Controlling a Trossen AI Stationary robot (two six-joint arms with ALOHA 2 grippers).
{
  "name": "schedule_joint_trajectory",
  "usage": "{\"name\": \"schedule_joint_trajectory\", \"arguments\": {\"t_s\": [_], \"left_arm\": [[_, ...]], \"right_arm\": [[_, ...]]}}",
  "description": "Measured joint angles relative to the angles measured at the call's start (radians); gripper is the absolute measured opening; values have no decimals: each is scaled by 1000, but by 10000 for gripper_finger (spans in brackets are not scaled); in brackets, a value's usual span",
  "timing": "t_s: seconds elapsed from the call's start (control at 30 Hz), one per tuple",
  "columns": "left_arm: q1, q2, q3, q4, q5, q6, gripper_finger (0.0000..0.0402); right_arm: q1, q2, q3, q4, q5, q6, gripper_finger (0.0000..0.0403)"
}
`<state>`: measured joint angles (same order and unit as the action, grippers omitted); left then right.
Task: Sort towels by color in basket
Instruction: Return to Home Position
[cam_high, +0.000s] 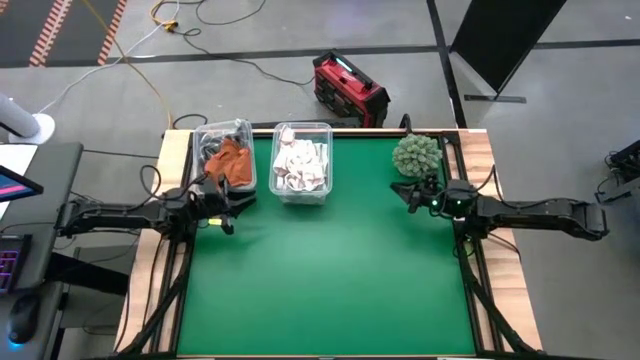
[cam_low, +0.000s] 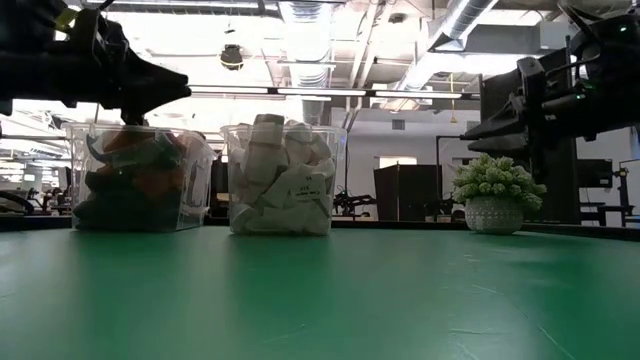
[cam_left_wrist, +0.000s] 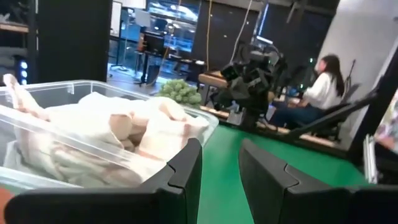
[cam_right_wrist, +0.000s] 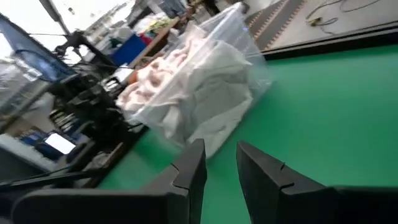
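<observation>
Found the left pincer (cam_left_wrist: 221, 147) hovering mostly closed and empty just beside the near end of the left bin (cam_high: 198, 137), the nearer arm to both bins, with dark grey and rust-orange towels (cam_high: 229, 160) heaped inside it and white and checked towels (cam_high: 300, 165) filling the right bin (cam_high: 303, 127) alongside, both bins lying lengthwise toward the far edge of the green surface (cam_high: 330, 275). Saw the right pincer (cam_right_wrist: 221, 148) likewise mostly closed and empty, well apart, beside the green spiky ball (cam_high: 417, 153). Judged sorting finished, leaving only a pull-back away from the bins.
</observation>
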<state>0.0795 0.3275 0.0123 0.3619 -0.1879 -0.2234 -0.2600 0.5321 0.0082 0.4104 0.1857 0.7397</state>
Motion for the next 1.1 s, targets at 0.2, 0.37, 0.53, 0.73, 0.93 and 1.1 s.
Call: {"name": "schedule_joint_trajectory", "arguments": {"t_s": [0.2,0.37,0.53,0.73,0.93,1.1], "left_arm": [[0,0,-1,-34,-18,118,98],[-1,0,-2,-48,-20,228,98],[-1,0,-3,-64,-21,265,98],[-1,0,-4,-92,-19,312,98],[-1,0,-4,-115,-20,420,98],[-1,0,-4,-147,-20,439,98]], "right_arm": [[-2,-4,0,16,14,-5,118],[-4,-2,0,-46,14,-7,118],[-12,-2,0,-216,14,-7,118],[-12,1,0,-358,11,-7,118],[-12,6,1,-357,9,-7,118],[-12,6,1,-358,6,-7,118]]}}
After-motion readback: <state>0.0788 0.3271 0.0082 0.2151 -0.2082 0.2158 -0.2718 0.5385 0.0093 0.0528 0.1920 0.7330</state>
